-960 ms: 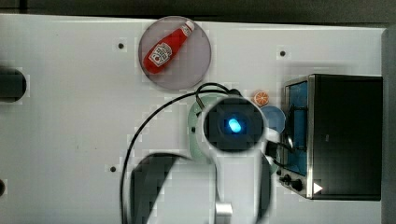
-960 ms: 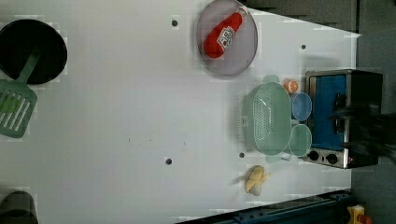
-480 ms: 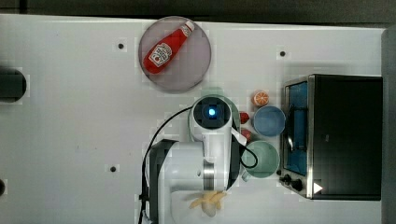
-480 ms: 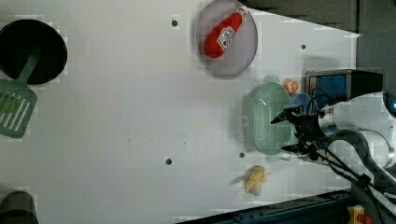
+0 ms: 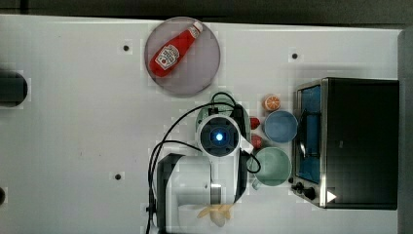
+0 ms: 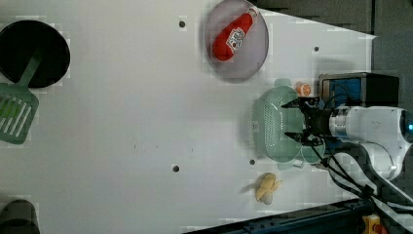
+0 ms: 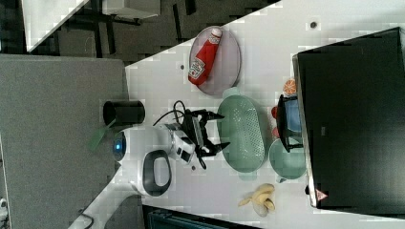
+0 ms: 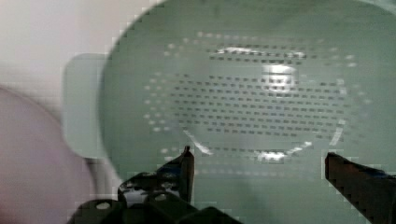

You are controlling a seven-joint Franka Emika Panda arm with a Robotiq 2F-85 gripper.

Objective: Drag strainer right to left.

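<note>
The strainer is a pale mint-green oval colander with a dotted bowl, lying on the white table beside a toaster oven. My gripper hovers just above it, open, with nothing between its fingers. In the right view the gripper stands at the strainer's left rim. In the wrist view the perforated bowl of the strainer lies under the spread gripper. In the top view my wrist covers most of the strainer.
A plate holding a ketchup bottle lies close by. A blue bowl, a mint mug and an orange stand between the strainer and the toaster oven. A banana, black pan and green spatula lie farther off.
The arm has come down over the strainer. The open gripper now hangs above the strainer's bowl. The strainer has not moved.
</note>
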